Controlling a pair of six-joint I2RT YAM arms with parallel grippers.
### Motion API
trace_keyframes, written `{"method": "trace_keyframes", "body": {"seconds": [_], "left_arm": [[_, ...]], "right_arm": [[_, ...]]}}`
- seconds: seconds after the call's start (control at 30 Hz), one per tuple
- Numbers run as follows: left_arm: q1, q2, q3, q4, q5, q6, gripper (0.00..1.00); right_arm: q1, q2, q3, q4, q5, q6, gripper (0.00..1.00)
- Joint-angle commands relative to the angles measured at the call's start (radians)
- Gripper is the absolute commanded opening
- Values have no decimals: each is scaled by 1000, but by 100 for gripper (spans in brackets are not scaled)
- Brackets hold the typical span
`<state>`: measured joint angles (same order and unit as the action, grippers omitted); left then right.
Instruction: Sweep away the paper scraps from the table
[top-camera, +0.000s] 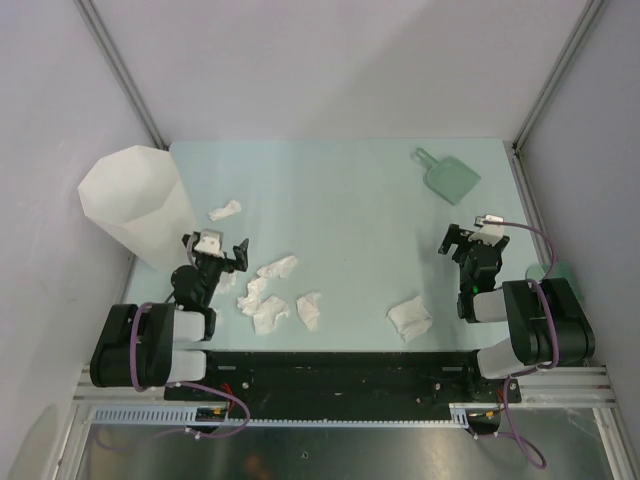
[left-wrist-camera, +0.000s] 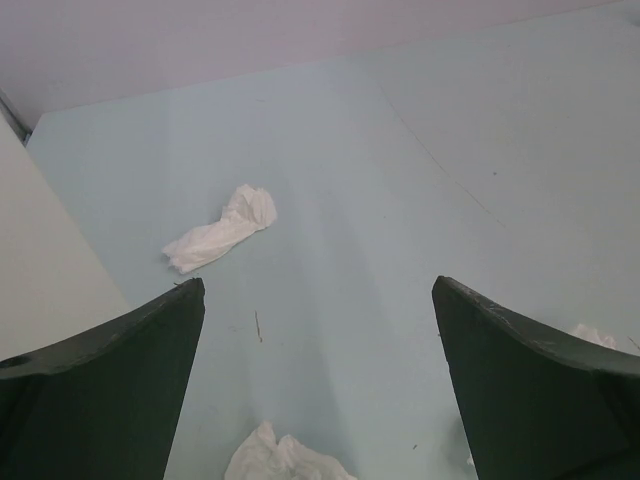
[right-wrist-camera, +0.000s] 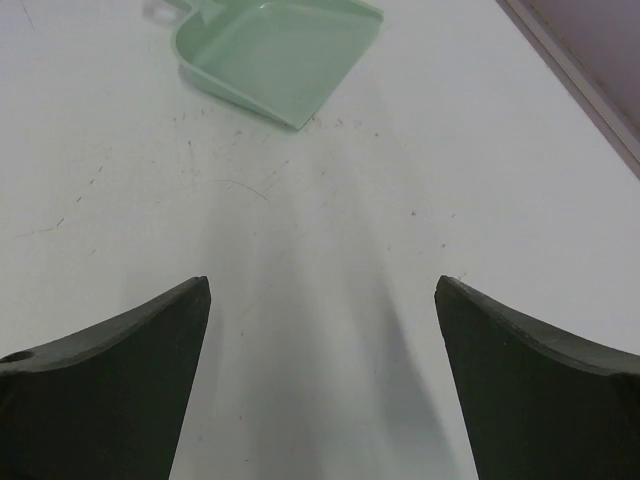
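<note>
Soft, even light from above leaves the bench bright, nearly white in the right wrist view. Just this side of the dustpan, a faint, blurred grey shadow stretches toward the camera.

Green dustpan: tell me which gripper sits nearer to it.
Right. The right gripper hangs open on the near side of the dustpan, pointing at it. The left gripper is across the table, beside the white bin among the paper scraps.
</note>
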<state>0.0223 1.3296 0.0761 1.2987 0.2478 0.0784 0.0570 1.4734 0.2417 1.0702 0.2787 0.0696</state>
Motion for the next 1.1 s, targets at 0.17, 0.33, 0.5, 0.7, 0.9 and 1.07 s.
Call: {"method": "trace_keyframes", "body": {"seconds": [0.17,0.33,0.5,0.7,0.9,1.07], "left_arm": [[5,11,57,-33,-10,-17,100],[4,-137,170,-363,-47,-32,100],[1,-236,353,-671,143,17,100],[-13,-222,539,-984,289,58,100],[-108,-217,708,-1291,193,161,100],[-140,-216,796,-1450,131,167,100]], "right_arm": [[-3,5,18,31,-3,-16,100],[-10,-45,50,-37,-15,-11,100],[-40,-376,140,-568,166,224,100],[-158,-660,235,-1173,318,643,99],[-293,-670,252,-1340,343,757,100],[-445,-555,252,-1300,140,792,100]]}}
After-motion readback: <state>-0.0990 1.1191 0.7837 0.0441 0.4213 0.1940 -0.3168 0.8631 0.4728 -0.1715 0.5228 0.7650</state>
